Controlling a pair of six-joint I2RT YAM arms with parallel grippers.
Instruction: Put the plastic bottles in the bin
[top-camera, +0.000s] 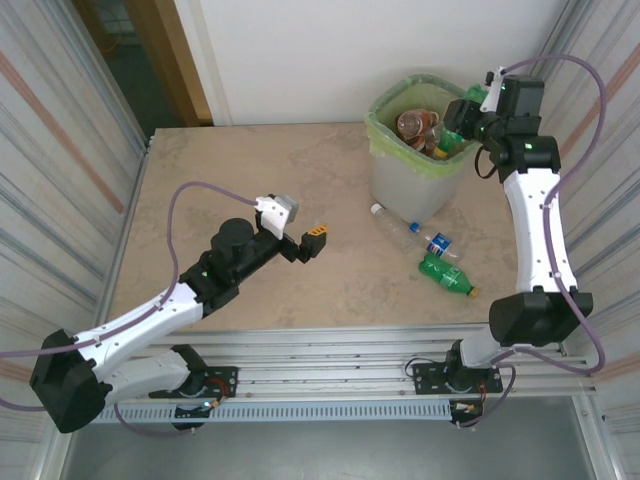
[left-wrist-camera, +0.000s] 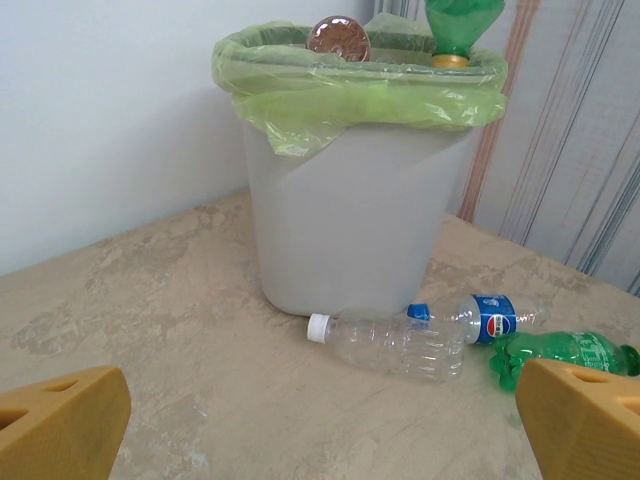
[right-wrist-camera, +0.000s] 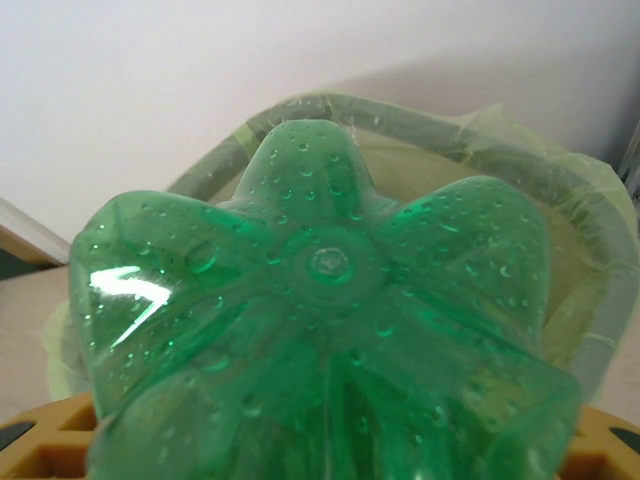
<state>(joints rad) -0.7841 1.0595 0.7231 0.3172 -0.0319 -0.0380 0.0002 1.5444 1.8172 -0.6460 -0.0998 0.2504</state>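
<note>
While R gripper (top-camera: 463, 118) pinches held green bottle (right-wrist-camera: 330, 330) base-up, cap down, over bin (top-camera: 398, 190), entry reads as follows. Bin: nr full, brown bottle (top-camera: 415, 124) at rim level. L gripper (top-camera: 318, 238): spread wide, empty, mid-table, well apart from bin. Loose on table beside bin: clear bottle (top-camera: 395, 224), blue-label bottle (top-camera: 440, 244), green table bottle (top-camera: 447, 275). Risk: w/ pile that high, a released bottle prob. bounces off contents or rim and falls out. Cap could also snag green liner (left-wrist-camera: 350, 100) and tug it inward.
</note>
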